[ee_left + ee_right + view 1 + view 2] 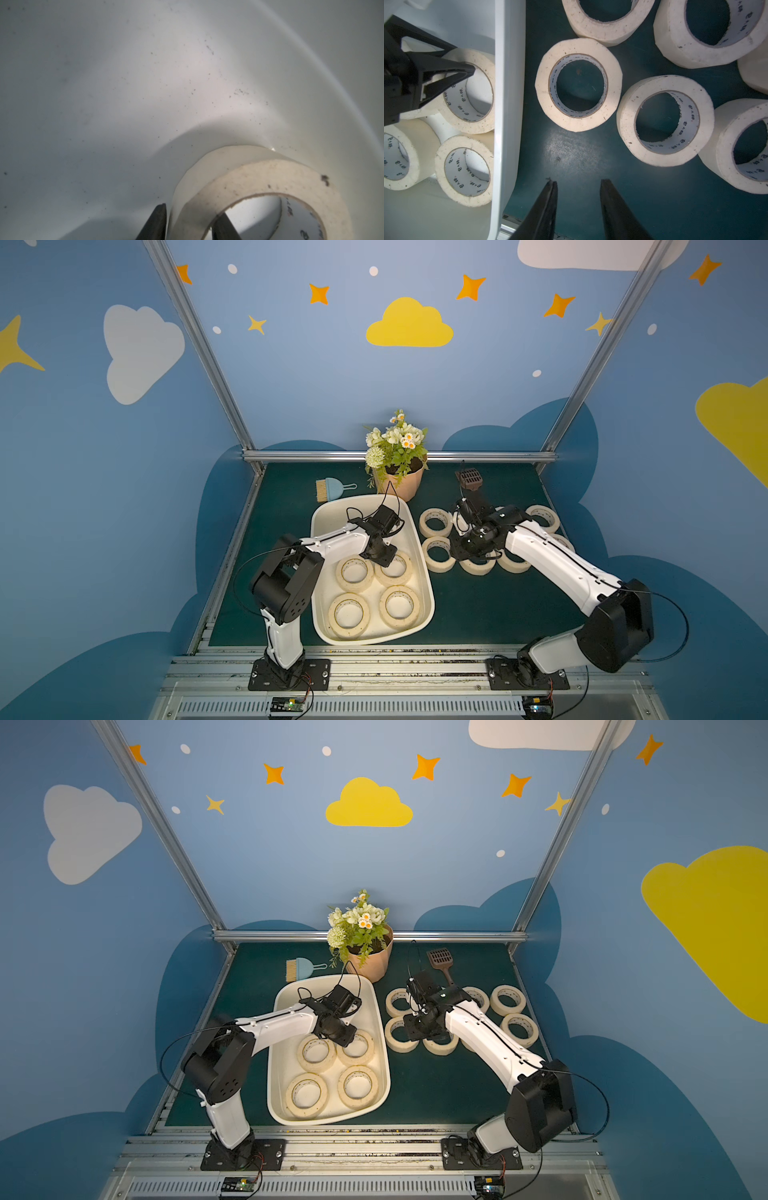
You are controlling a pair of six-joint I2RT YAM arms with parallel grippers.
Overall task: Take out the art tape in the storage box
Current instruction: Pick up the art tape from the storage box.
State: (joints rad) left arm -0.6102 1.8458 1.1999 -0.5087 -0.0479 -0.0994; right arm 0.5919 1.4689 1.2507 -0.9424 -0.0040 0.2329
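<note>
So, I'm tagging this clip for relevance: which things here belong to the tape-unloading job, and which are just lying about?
Job: storage box, art tape, left gripper, right gripper.
Lying about: flower pot, brush and dustpan, brown scoop.

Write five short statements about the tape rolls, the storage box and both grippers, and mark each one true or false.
1. Four tape rolls lie in the storage box. True.
2. The left gripper hangs open above the box. False: it is shut on the wall of one tape roll, with one finger inside its core.
3. The right gripper holds a roll. False: it is open and empty above the green mat.
4. The rolls outside the box lie flat with their cores facing up. True.
5. The flower pot stands just beyond the box's far end. True.
</note>
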